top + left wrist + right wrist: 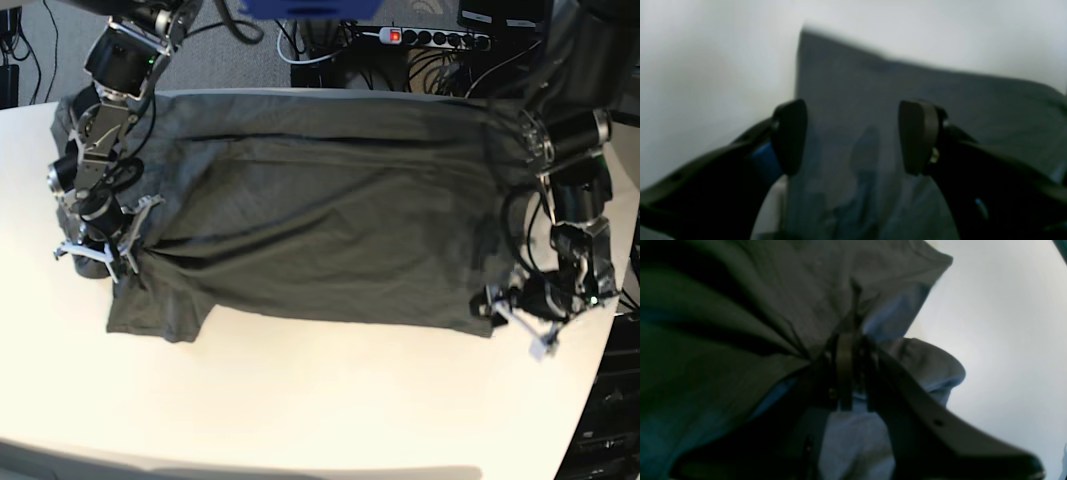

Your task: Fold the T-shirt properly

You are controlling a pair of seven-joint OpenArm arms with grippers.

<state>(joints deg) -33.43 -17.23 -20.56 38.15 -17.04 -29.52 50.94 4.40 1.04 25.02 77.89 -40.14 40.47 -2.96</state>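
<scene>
The T-shirt [330, 230] lies spread across the upper half of the white table [330, 410] in the base view, its far hem near the table's back edge; it looks thin, limp and light, so it should drape and crease rather than hold a shape, and is best taken at a hem corner or sleeve seam where layers bunch. The right gripper [848, 370], at mid-left of the base view, is clenched on a gathered tuck of the shirt's side; folds radiate from the pinch. The left gripper [853, 136], at lower right of the base view, stands released, jaws wide, the shirt's corner below them. Bare table fills the lower frame, giving room to fold forward; cables and a power strip [435, 38] crowd the back edge.
</scene>
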